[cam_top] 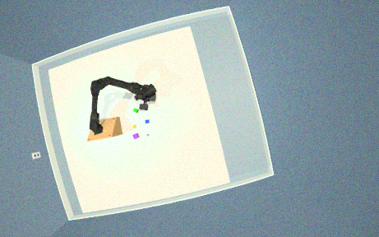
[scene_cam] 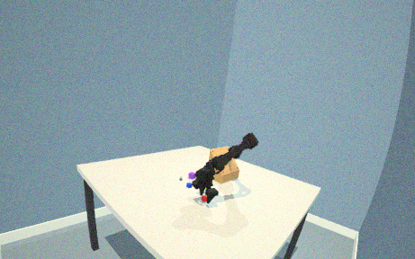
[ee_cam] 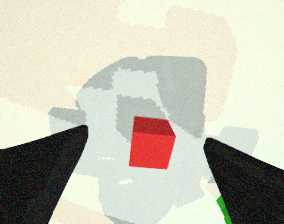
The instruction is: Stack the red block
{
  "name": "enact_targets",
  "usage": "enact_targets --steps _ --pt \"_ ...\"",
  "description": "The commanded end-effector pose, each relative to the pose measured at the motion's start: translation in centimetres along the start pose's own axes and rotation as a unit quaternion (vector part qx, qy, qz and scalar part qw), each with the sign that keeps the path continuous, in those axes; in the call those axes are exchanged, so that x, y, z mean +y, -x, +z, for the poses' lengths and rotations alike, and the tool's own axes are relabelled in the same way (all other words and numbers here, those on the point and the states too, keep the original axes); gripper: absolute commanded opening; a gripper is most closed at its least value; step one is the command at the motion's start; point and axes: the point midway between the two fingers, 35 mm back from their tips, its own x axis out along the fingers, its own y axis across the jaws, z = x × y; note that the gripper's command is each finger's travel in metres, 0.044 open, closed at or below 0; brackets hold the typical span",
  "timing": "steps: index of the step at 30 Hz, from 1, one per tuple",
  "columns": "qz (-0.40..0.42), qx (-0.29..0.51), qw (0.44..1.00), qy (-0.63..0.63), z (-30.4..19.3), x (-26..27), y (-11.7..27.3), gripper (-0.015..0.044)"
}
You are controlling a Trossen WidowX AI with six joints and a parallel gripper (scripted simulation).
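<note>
The red block (scene_cam: 204, 198) (ee_cam: 152, 150) sits on the table, between and beyond the fingertips in the wrist view. It is hidden under the arm in the top view. My gripper (ee_cam: 148, 138) is wide open, with nothing held, low over the red block; a gap shows on both sides of the block. The green tower (cam_top: 136, 110) (ee_cam: 222, 209) stands close to the gripper, toward the arm's base. In the wrist view only a sliver of it shows beside the right finger, and in the exterior view it is hidden behind the gripper.
A blue block (cam_top: 147, 122) (scene_cam: 189, 185), a small yellow block (cam_top: 134, 127), a purple block (cam_top: 136, 136) (scene_cam: 192, 175) and a tiny grey thing (cam_top: 147, 135) (scene_cam: 181, 179) lie beyond the green tower. The arm's wooden base (cam_top: 117, 127) (scene_cam: 227, 175) stands near them.
</note>
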Motion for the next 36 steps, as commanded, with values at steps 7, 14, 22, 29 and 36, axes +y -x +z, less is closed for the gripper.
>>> enact_targets --steps 7,14,22,29,36 --pt "-0.001 -0.001 1.0 -0.002 0.0 -0.1 0.0 0.0414" --pt "-0.001 -0.001 1.0 -0.002 0.0 -0.1 0.0 0.023" --pt "-0.001 -0.001 1.0 -0.002 0.0 -0.1 0.0 0.0079" --pt "-0.002 -0.001 1.0 -0.002 0.0 0.0 0.6 0.0" --pt "-0.002 -0.001 1.0 -0.002 0.0 0.0 4.0 0.0"
